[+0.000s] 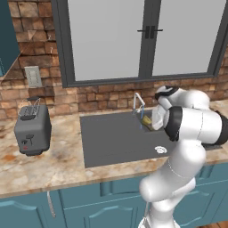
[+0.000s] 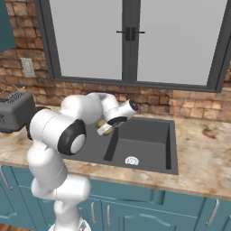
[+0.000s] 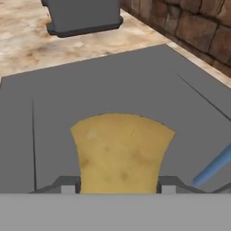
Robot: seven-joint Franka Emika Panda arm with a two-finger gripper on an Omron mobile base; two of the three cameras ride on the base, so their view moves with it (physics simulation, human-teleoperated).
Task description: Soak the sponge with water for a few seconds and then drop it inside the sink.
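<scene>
My gripper (image 3: 118, 187) is shut on the sponge (image 3: 121, 153), a mustard-yellow block that sticks out between the two fingertips (image 3: 67, 187). It hangs above the dark grey sink (image 3: 113, 85). In the left base view the sponge (image 1: 147, 121) sits just under the silver faucet (image 1: 138, 103), at the back of the sink (image 1: 111, 142). The water (image 1: 141, 119) falls as a thin blue stream close beside it. In the hand view the water (image 3: 214, 166) passes to the sponge's right with a gap between them. My arm hides most of the sponge (image 2: 107, 130) in the right base view.
A grey toaster (image 1: 32, 129) stands on the marble counter left of the sink. The white drain (image 1: 160, 149) lies at the basin's front. A brick wall (image 1: 102, 95) and a window rise right behind the faucet.
</scene>
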